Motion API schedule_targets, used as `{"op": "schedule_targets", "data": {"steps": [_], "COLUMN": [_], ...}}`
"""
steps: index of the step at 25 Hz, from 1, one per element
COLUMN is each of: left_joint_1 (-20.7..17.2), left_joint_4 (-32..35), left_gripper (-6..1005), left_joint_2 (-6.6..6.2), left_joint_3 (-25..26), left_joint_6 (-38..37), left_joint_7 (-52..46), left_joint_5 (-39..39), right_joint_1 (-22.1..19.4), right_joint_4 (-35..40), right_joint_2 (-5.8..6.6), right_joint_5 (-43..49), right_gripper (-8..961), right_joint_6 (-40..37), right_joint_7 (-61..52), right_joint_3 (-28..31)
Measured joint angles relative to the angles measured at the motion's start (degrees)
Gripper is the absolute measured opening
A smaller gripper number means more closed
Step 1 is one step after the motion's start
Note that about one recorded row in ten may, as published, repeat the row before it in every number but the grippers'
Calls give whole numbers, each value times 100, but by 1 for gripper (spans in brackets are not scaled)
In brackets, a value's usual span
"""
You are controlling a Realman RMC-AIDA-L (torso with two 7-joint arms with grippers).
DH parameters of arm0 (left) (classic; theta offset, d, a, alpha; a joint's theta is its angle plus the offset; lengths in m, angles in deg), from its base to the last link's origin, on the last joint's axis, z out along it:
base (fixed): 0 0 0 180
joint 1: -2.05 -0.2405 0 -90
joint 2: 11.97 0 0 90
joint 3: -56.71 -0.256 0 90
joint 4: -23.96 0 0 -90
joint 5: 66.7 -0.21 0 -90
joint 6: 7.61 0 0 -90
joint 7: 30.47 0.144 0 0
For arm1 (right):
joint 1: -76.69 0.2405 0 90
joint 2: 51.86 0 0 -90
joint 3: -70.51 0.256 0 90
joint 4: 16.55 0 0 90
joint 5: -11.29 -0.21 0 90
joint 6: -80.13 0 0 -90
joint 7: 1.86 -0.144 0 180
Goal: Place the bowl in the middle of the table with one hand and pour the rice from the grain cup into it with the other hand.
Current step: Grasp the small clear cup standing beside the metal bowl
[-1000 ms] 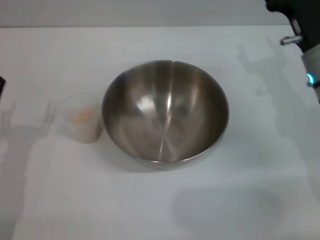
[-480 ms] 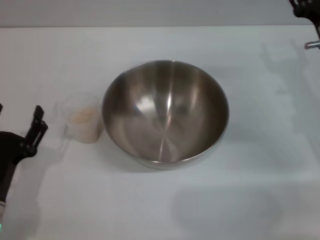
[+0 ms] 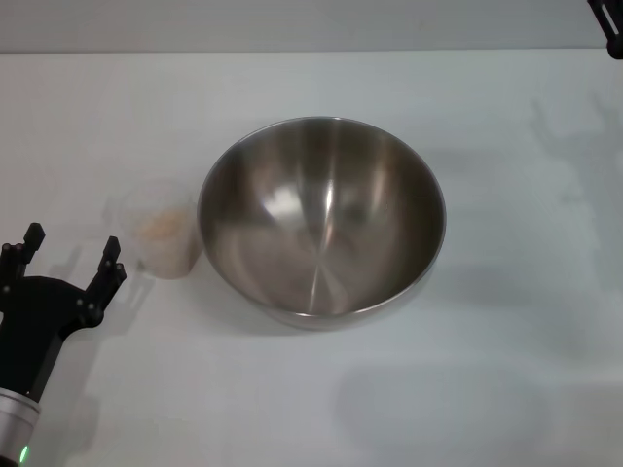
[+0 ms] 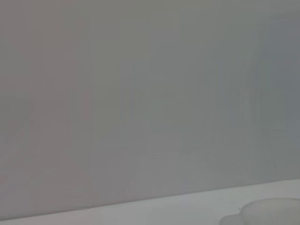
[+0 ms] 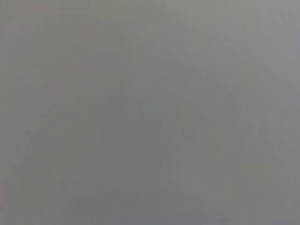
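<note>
One grain cup (image 3: pixel 159 231) beside bowl (image 3: pixel 322 219)

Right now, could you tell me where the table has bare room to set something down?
Bare table: right of the steel bowl, and the near strip. Crowded on the left: grain cup sits beside the bowl, open left gripper just short of it.

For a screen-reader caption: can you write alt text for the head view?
A stainless-steel bowl sits empty mid-table, with a frosted grain cup of rice close beside it. The open left gripper nears the cup; the right gripper barely shows at the far corner.
</note>
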Motion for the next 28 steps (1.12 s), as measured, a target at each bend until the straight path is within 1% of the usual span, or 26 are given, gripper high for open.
{"op": "schedule_targets", "data": {"steps": [5, 14, 28], "left_joint_1": [90, 394, 561], "left_joint_4": [-8, 35, 102], "left_gripper": [860, 859, 860], "left_joint_2": [3, 9, 9], "left_joint_3": [64, 304, 459], "left_joint_6": [89, 614, 806], "left_joint_7": [2, 5, 6], "left_joint_5": [23, 34, 33], "right_joint_1": [-22, -38, 18], "right_joint_4": [-116, -200, -213], "right_joint_2": [3, -2, 16], "right_joint_5": [13, 22, 93], "right_gripper": [826, 826, 826], "right_joint_6": [-127, -164, -175], "right_joint_7": [-147, -155, -174], "right_joint_3": [-15, -84, -107]}}
